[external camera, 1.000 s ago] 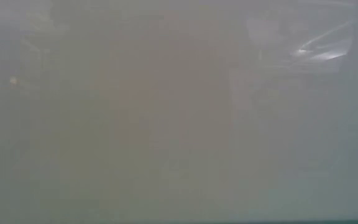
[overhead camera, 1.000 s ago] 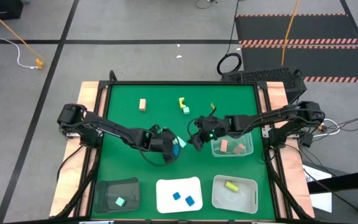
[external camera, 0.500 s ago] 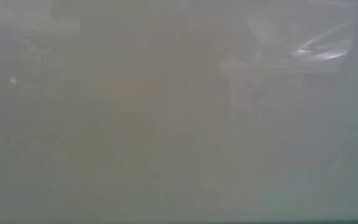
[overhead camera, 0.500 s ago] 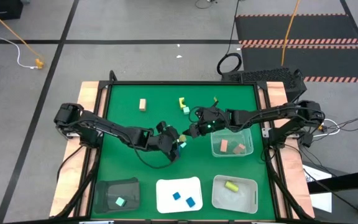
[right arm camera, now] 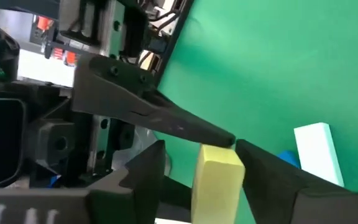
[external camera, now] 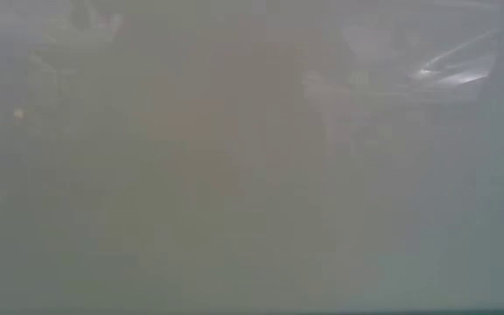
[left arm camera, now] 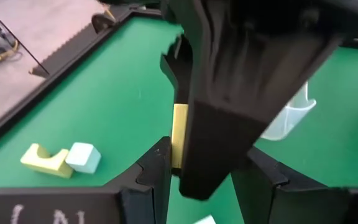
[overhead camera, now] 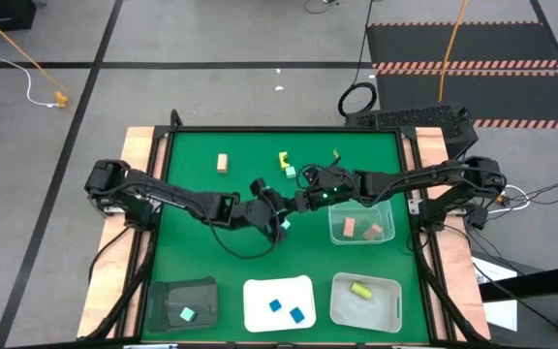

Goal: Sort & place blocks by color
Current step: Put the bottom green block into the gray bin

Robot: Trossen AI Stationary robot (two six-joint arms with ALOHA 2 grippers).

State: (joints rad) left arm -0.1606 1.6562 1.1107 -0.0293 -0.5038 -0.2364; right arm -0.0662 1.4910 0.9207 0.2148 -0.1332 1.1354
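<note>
Mid-table, toward the far edge: left gripper [overhead camera: 271, 199] and right gripper [overhead camera: 303, 201] meet tip to tip. Yellow block [right arm camera: 215, 180] sits upright between the right fingers [right arm camera: 143, 168], pinched. Left fingers [left arm camera: 155, 174] about a third open; grip unclear.

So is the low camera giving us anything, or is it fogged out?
Low view: a grey-beige haze, only faint glare streaks at upper right. Left wrist view: the near dark arm is blurred; the yellow block is still readable. High view: sharp, evenly lit.

Matt green felt-like table [overhead camera: 201, 228]
</note>
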